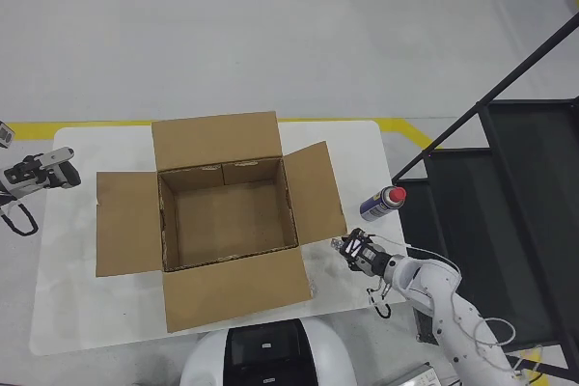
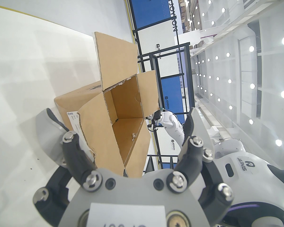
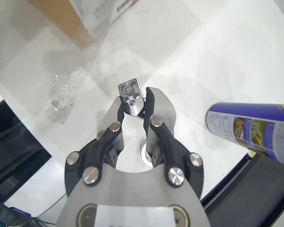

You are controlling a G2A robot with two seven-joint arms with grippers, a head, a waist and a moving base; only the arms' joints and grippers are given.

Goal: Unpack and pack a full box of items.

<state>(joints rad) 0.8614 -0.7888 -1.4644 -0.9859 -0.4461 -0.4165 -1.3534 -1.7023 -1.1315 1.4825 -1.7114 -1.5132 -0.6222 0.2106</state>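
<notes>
Right gripper point(image 3: 135, 105) pinches a small drilled silver metal block point(image 3: 129, 91), its lower half hidden; left gripper point(image 2: 120, 115) gapes empty near the brown cardboard box point(image 2: 116, 55).

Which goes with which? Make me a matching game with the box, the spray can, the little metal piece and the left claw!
Things:
1. cardboard box
2. spray can
3. metal piece
4. left claw

States:
A. pinched in the right claw
B. open, holding nothing
C. flaps spread out on the table
D. blue with a red cap

Pairs: 1-C, 2-D, 3-A, 4-B
</notes>
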